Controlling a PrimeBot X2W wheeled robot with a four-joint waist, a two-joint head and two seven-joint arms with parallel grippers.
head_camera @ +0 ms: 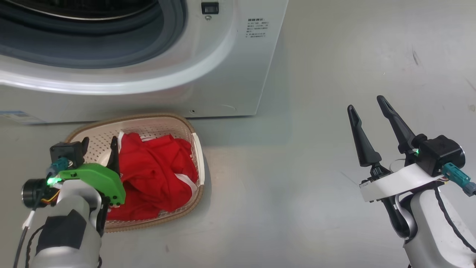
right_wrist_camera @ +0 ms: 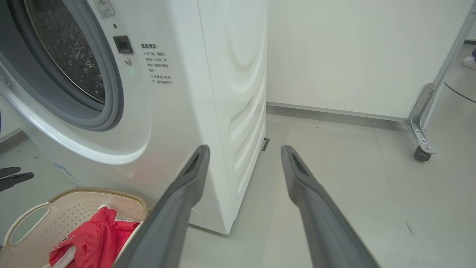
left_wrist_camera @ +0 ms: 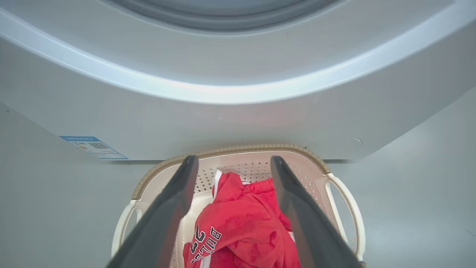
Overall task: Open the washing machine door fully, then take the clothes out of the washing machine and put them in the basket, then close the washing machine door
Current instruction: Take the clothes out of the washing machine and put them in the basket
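The red clothes (head_camera: 156, 175) lie heaped in the cream basket (head_camera: 160, 116) on the floor in front of the white washing machine (head_camera: 223, 74). My left gripper (head_camera: 99, 140) hangs open over the basket's left half, fingers spread and nothing between them. In the left wrist view it (left_wrist_camera: 234, 159) looks down on the clothes (left_wrist_camera: 241, 223) inside the basket (left_wrist_camera: 241, 147). My right gripper (head_camera: 365, 103) stands open and empty over the floor to the machine's right. The machine's opening shows its grey rubber ring (head_camera: 111, 52) and steel drum (right_wrist_camera: 70, 48). The door is out of view.
A blue label (left_wrist_camera: 93, 147) sits low on the machine's front. Grey floor (head_camera: 334, 56) spreads to the machine's right. A white wall (right_wrist_camera: 353, 56) runs behind it, and a metal frame leg on a castor (right_wrist_camera: 422, 126) stands at the far right.
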